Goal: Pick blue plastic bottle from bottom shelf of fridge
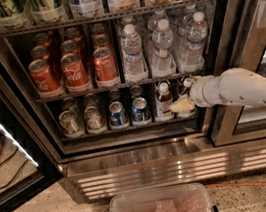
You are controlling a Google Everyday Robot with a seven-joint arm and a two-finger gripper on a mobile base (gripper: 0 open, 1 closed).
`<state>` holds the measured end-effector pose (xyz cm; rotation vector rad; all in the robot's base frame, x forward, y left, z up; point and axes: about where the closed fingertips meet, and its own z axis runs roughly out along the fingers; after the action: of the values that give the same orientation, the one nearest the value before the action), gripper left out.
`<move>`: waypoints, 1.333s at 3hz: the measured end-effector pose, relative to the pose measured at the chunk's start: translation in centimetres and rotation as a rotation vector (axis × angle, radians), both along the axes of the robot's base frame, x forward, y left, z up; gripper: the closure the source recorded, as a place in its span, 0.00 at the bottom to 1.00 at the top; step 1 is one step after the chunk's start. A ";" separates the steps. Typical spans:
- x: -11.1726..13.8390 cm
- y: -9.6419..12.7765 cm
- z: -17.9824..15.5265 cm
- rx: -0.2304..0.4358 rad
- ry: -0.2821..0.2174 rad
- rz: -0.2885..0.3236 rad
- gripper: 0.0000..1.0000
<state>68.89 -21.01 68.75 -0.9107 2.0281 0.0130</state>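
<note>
The fridge (pixel 242 34) stands open with its dark interior in view. On the bottom shelf (pixel 126 128), a small blue plastic bottle (pixel 164 101) with a white cap and dark contents stands in the second lane from the right. A second small white-capped bottle (pixel 186 84) stands in the rightmost lane, mostly hidden by my arm. My gripper (pixel 183 104) reaches in from the right at bottom-shelf height, in front of the rightmost bottle and just right of the first one. The white arm (pixel 241 89) extends off to the right.
Silver cans (pixel 81 119) and blue soda cans (pixel 129 111) fill the left lanes of the bottom shelf. Red cola cans (pixel 73 67) and clear water bottles (pixel 161 47) stand on the shelf above. The open glass door (pixel 1 150) is at left. A clear bin (pixel 160 210) sits on the floor below the ribbed steel base (pixel 183 165).
</note>
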 end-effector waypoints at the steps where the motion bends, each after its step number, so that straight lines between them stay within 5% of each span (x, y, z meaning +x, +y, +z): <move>1: 1.2 -0.3 -0.9 -0.012 0.007 -0.028 0.23; 4: 1.8 -0.3 -2.7 -0.014 0.034 -0.063 0.25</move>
<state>70.69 -21.35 66.09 -0.8599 2.0899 -0.0202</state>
